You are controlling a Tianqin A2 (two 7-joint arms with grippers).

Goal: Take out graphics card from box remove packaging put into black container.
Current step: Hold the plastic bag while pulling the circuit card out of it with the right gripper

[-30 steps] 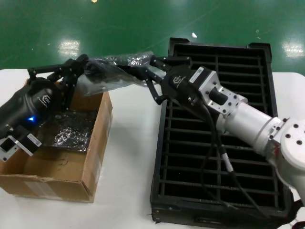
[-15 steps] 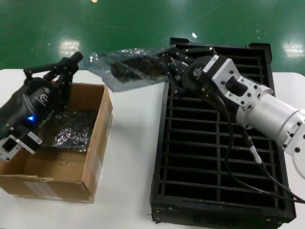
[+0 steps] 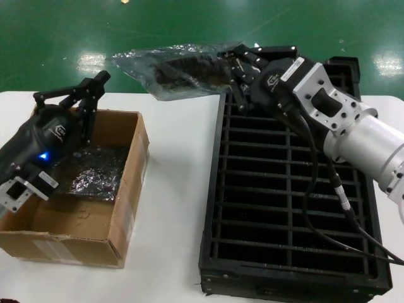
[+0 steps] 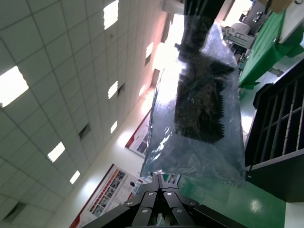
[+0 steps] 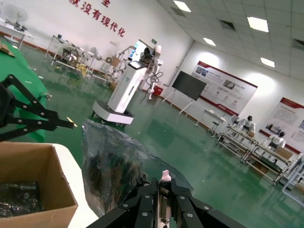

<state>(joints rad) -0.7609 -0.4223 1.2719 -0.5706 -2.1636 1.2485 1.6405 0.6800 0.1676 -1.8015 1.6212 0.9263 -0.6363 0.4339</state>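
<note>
On the left of the white table [image 3: 173,189], the left gripper [image 3: 88,88] hovers above the far rim of the cardboard box [image 3: 123,208], its fingers closed and empty. More shiny bagged items lie inside the box. Further right, the plastic bag [image 3: 170,69] hangs in the air beyond the table's far edge, with the dark graphics card [image 3: 189,69] visible inside it. The right gripper [image 3: 238,63] pinches the bag's end above the far left corner of the black crate [image 3: 211,221].
</note>
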